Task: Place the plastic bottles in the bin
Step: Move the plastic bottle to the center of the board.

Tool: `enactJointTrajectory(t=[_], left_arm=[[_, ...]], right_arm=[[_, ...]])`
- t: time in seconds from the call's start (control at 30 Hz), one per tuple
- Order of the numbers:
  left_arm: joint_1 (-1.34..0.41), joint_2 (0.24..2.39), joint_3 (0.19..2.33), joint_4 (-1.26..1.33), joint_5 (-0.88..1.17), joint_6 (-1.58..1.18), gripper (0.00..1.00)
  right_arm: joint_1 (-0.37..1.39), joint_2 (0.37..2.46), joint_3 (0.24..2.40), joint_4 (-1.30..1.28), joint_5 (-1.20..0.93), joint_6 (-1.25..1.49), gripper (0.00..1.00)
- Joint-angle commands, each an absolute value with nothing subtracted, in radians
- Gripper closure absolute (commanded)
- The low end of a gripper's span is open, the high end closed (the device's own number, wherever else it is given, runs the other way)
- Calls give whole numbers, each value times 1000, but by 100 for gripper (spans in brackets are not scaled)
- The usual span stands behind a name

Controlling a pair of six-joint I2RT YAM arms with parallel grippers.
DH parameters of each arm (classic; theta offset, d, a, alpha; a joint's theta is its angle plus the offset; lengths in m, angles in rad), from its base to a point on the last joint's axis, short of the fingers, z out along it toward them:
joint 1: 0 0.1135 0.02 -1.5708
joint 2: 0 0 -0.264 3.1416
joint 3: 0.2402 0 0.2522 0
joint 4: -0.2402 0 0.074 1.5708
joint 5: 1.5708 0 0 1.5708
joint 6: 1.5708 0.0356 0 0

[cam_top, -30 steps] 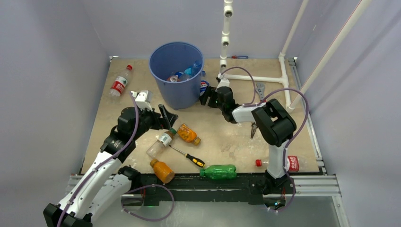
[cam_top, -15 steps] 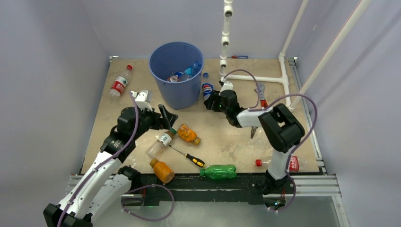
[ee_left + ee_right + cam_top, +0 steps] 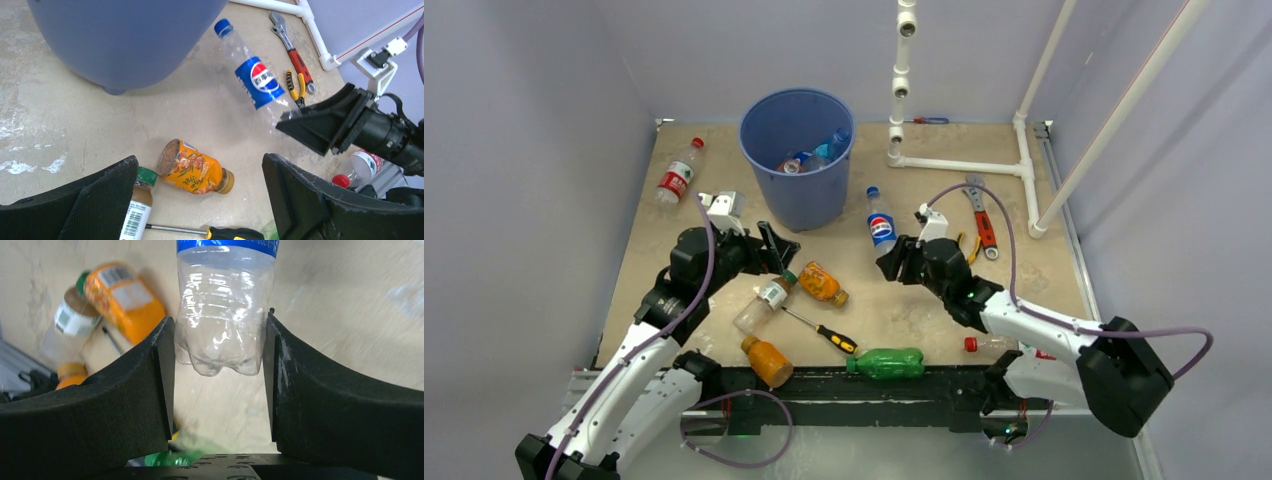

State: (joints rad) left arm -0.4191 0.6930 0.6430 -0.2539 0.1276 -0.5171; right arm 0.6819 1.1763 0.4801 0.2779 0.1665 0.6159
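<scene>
Hidden bits first. In the right wrist view the Pepsi bottle [image 3: 220, 315] was cut off by the top edge: only the clear base and a strip of blue label showed. The background was blurred, so I couldn't tell whether the bottle was clear of the table [image 3: 924, 300].

The red-capped bottle [image 3: 971, 345] at the near right edge was partly behind the right arm. The bottles inside [image 3: 816, 157] the bin [image 3: 796, 205] were a jumble, and I couldn't count them.

In the left wrist view the green-capped bottle [image 3: 136, 210] was half behind one finger. The screwdriver [image 3: 215, 232] was cropped by the bottom edge.

Right arm: stretched low from its base toward mid-table, wrist aimed to the left. The right gripper [image 3: 892, 262] was closed partway, with both pads pressed on the Pepsi bottle's base. The bottle sat right of the bin and apart from it, cap pointing away. The wrench [image 3: 980, 215] lay further right.

Left arm: reached forward, wrist tilted down near the front of the bin. The left gripper [image 3: 779, 243] was spread wide with nothing between the fingers. The orange bottle [image 3: 194, 168] lay on the table below the gap, not touched.

Also on the table were a red-label bottle [image 3: 676, 178] left of the bin, a second orange bottle [image 3: 768, 361] and a green bottle [image 3: 886, 363] along the near edge.
</scene>
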Motion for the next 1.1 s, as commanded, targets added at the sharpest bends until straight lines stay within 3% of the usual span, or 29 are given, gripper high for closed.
enactJointTrajectory(t=[0.0, 0.27, 0.4, 0.53, 1.07], left_arm=[[-413, 675, 637, -219, 150, -539, 5], [-413, 671, 634, -220, 152, -541, 5], [-413, 680, 634, -218, 162, -541, 5], [-413, 684, 632, -217, 166, -541, 5], [-413, 690, 632, -224, 176, -538, 5]], right_arm=[[765, 1088, 448, 73, 202, 694, 55], [796, 943, 361, -13, 148, 779, 48], [799, 955, 384, -33, 151, 787, 23], [799, 967, 424, -48, 194, 757, 13], [796, 1386, 661, -65, 332, 586, 7]])
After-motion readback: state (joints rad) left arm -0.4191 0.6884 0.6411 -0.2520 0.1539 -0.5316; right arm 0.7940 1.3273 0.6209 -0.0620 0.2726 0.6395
